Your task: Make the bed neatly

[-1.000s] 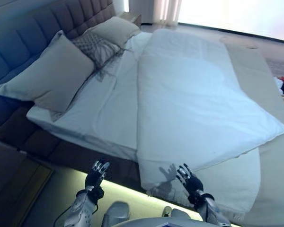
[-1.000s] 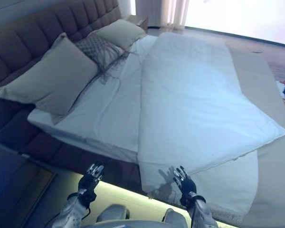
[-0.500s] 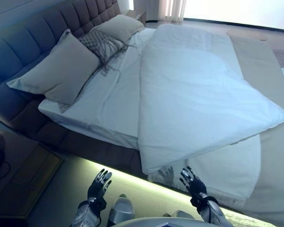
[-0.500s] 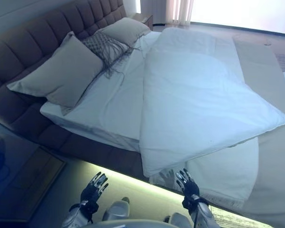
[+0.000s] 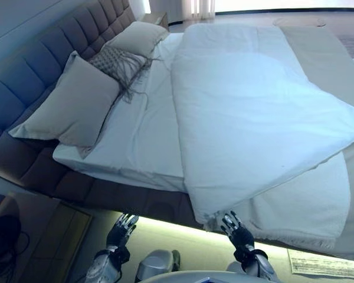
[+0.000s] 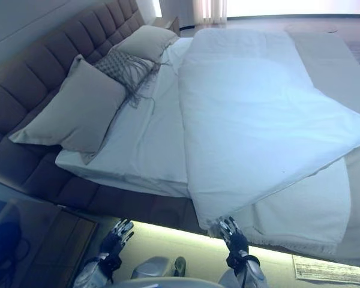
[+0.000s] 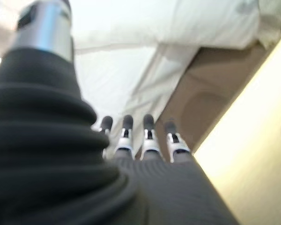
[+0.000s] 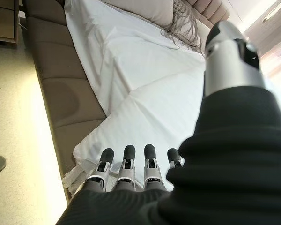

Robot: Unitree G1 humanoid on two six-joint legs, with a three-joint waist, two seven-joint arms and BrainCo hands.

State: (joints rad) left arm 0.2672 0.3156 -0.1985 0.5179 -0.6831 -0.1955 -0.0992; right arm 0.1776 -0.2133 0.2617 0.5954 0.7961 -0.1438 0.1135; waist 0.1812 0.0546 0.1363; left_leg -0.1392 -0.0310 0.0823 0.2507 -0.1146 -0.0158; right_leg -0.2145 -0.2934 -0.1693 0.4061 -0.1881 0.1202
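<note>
A white duvet (image 5: 253, 112) lies askew on the bed, folded back from the pillow end, with a corner hanging over the near edge (image 5: 215, 215). The bare white sheet (image 5: 135, 130) shows to its left. Two grey pillows (image 5: 76, 106) (image 5: 138, 38) and a fringed cushion (image 5: 115, 59) lean on the tufted headboard (image 5: 41, 65). My right hand (image 5: 239, 234) is open, just below the hanging duvet corner, apart from it; it also shows in the right wrist view (image 8: 131, 164). My left hand (image 5: 121, 230) is open in front of the brown bed base (image 5: 124, 197), holding nothing.
A beige blanket (image 5: 318, 200) with a fringe lies under the duvet at the foot end. A dark nightstand (image 5: 41, 236) stands at the lower left beside the bed. A light strip glows along the floor under the bed base. A patterned rug lies on the floor at right.
The whole picture has shifted, so the camera has moved relative to the bed. Both hands stay open and low; the right hand sits closer under the duvet corner.
</note>
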